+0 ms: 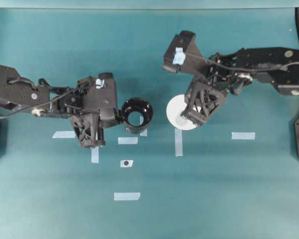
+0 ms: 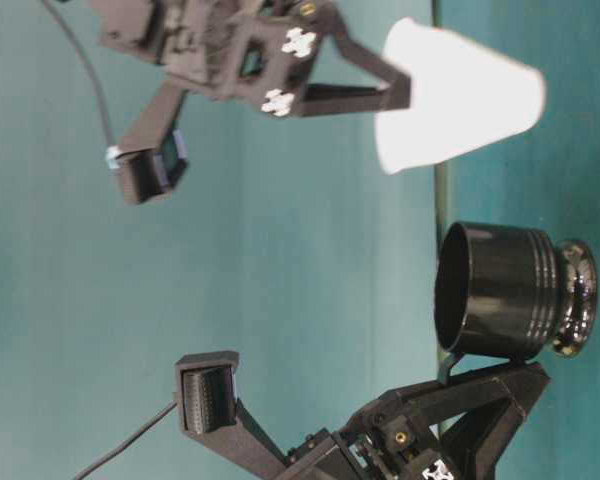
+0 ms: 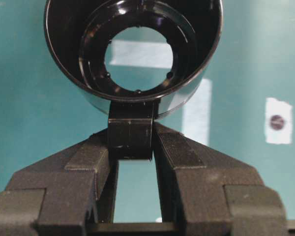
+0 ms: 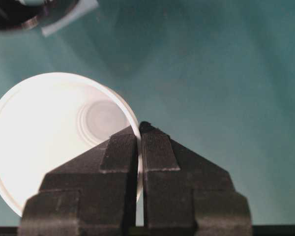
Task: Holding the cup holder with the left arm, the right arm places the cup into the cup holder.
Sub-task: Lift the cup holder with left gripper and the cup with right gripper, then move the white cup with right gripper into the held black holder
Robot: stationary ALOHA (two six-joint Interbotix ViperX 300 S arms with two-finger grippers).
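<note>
The cup holder (image 1: 137, 115) is a glossy black ring seen open-end on in the left wrist view (image 3: 132, 49). My left gripper (image 3: 131, 142) is shut on its small side tab and holds it above the table (image 2: 505, 290). The white cup (image 1: 178, 112) hangs just to the right of the holder, a short gap apart from it. My right gripper (image 4: 139, 132) is shut on the cup's rim, one finger inside and one outside the wall. The cup's greyish base shows through its open mouth (image 4: 54, 142). In the table-level view the cup (image 2: 460, 95) and the holder are apart.
Several pale tape strips lie on the teal table, among them a strip (image 1: 64, 134) at the left, a strip (image 1: 243, 135) at the right and a strip (image 1: 127, 196) toward the front. A small tape piece with a black dot (image 1: 126, 163) lies below the holder.
</note>
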